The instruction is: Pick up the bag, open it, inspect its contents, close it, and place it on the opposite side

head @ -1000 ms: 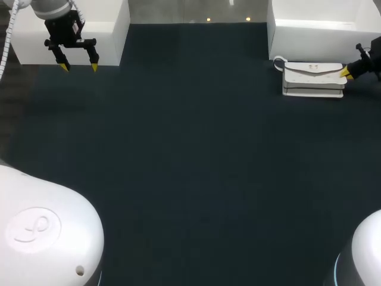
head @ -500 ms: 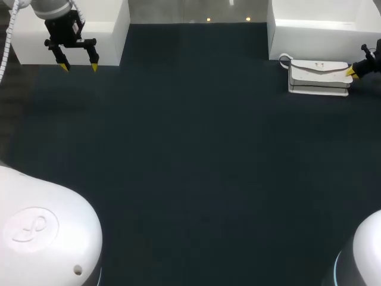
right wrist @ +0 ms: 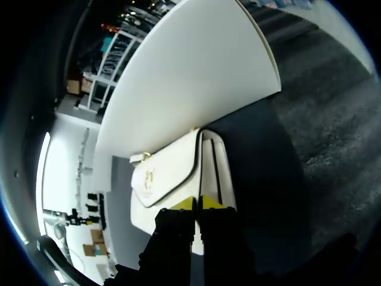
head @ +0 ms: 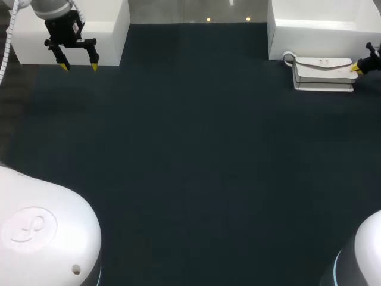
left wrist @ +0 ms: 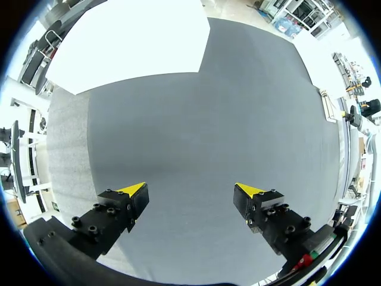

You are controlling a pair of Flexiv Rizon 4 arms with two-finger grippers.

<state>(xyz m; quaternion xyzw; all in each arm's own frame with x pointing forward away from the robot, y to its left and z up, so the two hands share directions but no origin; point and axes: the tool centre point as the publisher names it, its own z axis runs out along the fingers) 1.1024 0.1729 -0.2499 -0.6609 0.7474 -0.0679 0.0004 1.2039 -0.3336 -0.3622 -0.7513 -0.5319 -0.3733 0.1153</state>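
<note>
The white bag (head: 324,72), with a flap and a small loop handle at its left end, is at the far right of the dark table, just in front of a white box. My right gripper (head: 355,68) is at the bag's right end, shut on its edge. In the right wrist view the two yellow tips (right wrist: 198,204) press together on the bag (right wrist: 166,179), flap side showing. My left gripper (head: 78,67) hangs open over the far left corner, far from the bag, with nothing between its fingers (left wrist: 190,190).
Two white boxes stand at the back: one on the left (head: 89,30) behind my left gripper, one on the right (head: 321,33) right behind the bag. The dark mat (head: 190,149) covers the table between them.
My right gripper has drawn back to the right and slightly away, and the bag has gone with it, closer to the white box. The left arm has not moved.
</note>
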